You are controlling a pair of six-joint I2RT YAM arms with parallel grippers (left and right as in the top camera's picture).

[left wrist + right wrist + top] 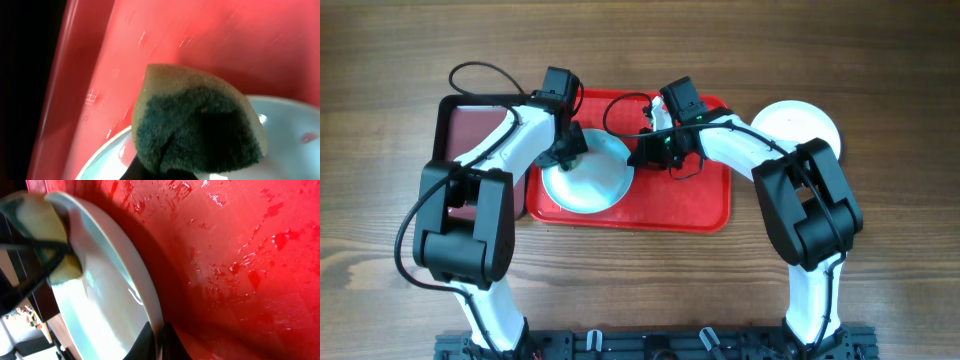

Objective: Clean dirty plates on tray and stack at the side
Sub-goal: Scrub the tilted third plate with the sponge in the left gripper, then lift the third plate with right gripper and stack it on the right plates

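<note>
A pale plate (590, 182) sits on the red tray (690, 205), at its left part. My left gripper (568, 150) is shut on a green and yellow sponge (200, 125) and presses it on the plate's (295, 150) far rim. A small reddish mark (308, 136) shows on the plate beside the sponge. My right gripper (645, 150) is shut on the plate's right rim (150, 305), pinched between both fingers (159, 341). The sponge (35, 225) shows at the plate's other side in the right wrist view. Another pale plate (802, 125) lies on the table right of the tray.
A dark maroon black-rimmed tray (470, 125) lies left of the red tray, under my left arm. The red tray's floor (240, 255) is wet with droplets. Wooden table (880, 280) surrounds everything.
</note>
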